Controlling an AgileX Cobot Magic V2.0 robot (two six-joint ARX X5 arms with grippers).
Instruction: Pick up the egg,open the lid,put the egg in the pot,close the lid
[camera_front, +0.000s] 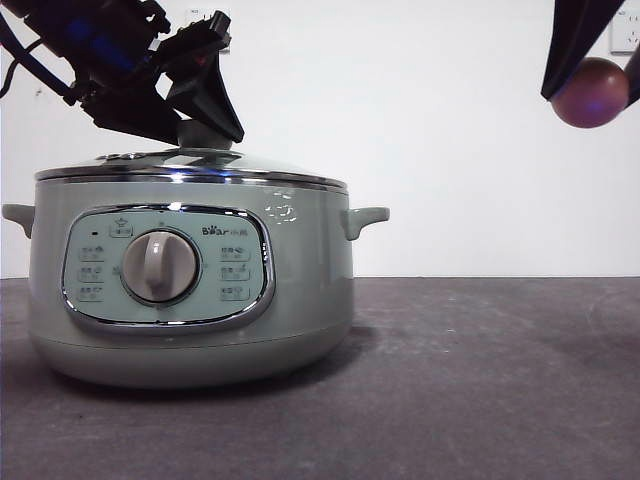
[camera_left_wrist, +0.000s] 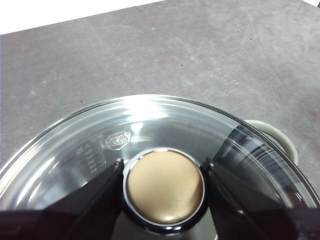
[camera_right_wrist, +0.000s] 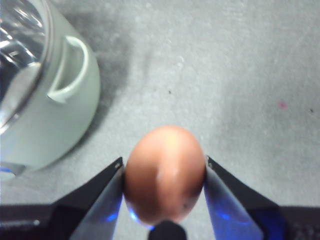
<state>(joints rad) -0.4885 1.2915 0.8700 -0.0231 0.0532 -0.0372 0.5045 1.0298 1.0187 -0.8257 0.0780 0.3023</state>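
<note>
The pot (camera_front: 190, 300) stands on the dark grey counter (camera_front: 480, 380), its control panel (camera_front: 165, 265) and dial (camera_front: 158, 265) facing the front view. 2 side handles show, 1 at each flank. The lid (camera_front: 190, 165) sits seated on the pot's rim, level, chrome edge closed all round.

The left gripper (camera_left_wrist: 164, 187) is down over the lid, its 2 black jaws set narrow on either side of the knob (camera_left_wrist: 164, 187) and touching it in the left wrist view (the knob's top reads tan under this light). In the front view this arm comes in from the upper left, dark, its tip at the knob.

The right gripper (camera_right_wrist: 164, 175) holds the egg (camera_right_wrist: 164, 175) clamped between its 2 jaws, well above the counter. In the front view the egg (camera_front: 590, 92) hangs at the upper right, well apart from the pot and higher than the lid. The right wrist view shows the pot's wall and 1 handle (camera_right_wrist: 70, 70) off to the side of the egg, not beneath it.
</note>
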